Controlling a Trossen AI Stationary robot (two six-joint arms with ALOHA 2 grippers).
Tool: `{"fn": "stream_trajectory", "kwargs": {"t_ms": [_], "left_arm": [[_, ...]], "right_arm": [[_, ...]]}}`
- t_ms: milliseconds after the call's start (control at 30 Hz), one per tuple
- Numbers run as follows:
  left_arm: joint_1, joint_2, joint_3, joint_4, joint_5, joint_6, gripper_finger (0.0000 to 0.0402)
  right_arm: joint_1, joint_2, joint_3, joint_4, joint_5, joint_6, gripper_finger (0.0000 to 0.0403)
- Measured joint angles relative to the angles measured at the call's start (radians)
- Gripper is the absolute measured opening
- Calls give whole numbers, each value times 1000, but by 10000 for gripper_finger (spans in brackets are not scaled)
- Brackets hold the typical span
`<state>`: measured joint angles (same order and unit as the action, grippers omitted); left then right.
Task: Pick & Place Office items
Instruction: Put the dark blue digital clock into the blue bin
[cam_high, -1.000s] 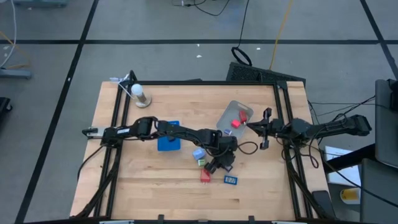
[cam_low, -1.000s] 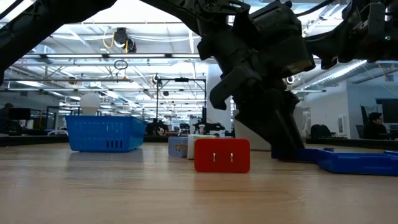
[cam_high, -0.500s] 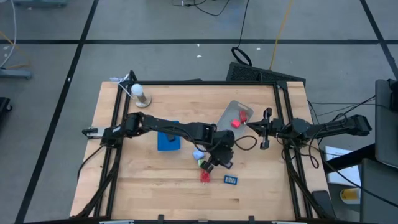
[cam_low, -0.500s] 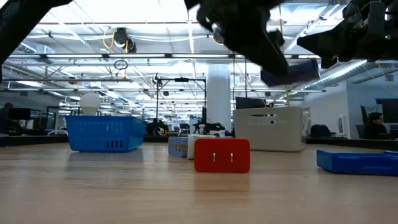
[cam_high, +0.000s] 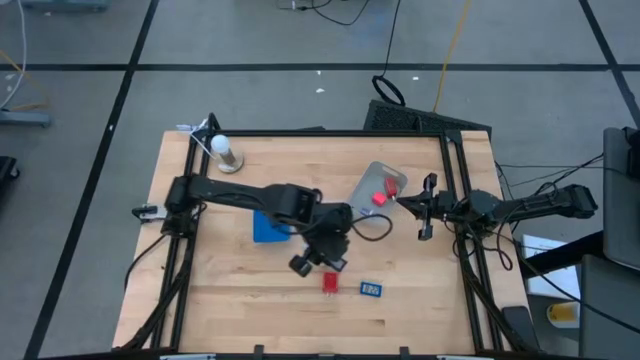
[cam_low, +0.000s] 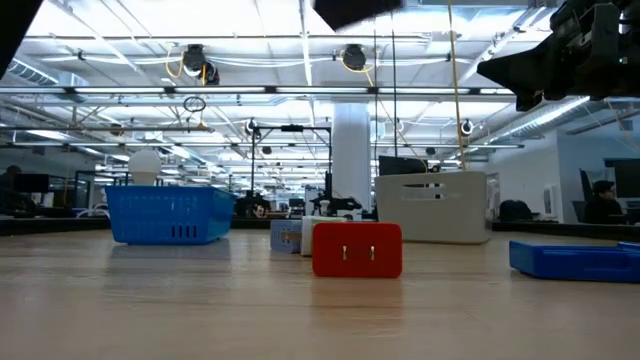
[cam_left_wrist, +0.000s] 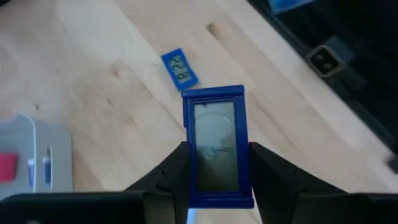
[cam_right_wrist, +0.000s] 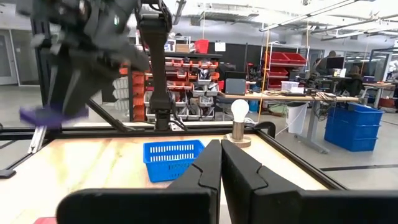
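Note:
My left gripper (cam_high: 318, 258) (cam_left_wrist: 214, 186) hangs over the middle of the table, shut on a dark blue, window-framed office piece (cam_left_wrist: 214, 140). On the wood below lie a red blocky piece (cam_high: 330, 283) (cam_low: 357, 249) and a small flat blue piece (cam_high: 371, 289) (cam_left_wrist: 180, 68). A light blue piece (cam_low: 287, 235) shows behind the red one in the low view. Another red piece (cam_high: 380, 198) rests in the clear grey tub (cam_high: 378, 182). My right gripper (cam_high: 428, 206) (cam_right_wrist: 221, 152) waits shut, off the table, beside the tub's right side. My left gripper pinches the dark blue piece between its two fingers (cam_left_wrist: 177, 171), one on each long side (cam_left_wrist: 186, 155) near the end closest to the wrist. The fingers come from above, pointing down, and lie along the piece. The piece is lifted clear of the table.
A blue basket tray (cam_high: 270, 228) (cam_low: 170, 213) sits left of centre, partly under the left arm. A light bulb on a stand (cam_high: 226, 150) stands near the far left corner. Black rails (cam_high: 185, 190) run along the table's left and right sides.
My left gripper has risen from the table beside the red piece, leaving the low view upward, and has drifted toward the table's left. It carries the dark blue piece, now lifted clear. The red piece and the small blue piece have stayed put.

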<state>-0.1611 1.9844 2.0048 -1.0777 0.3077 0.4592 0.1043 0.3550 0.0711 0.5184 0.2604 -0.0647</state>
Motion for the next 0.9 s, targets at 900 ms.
{"fn": "stream_trajectory", "kwargs": {"t_ms": [900], "left_arm": [[-29,-1025,-1308,931,-266,-203,140]], "right_arm": [[0,0,0,-24,0,1,4]]}}
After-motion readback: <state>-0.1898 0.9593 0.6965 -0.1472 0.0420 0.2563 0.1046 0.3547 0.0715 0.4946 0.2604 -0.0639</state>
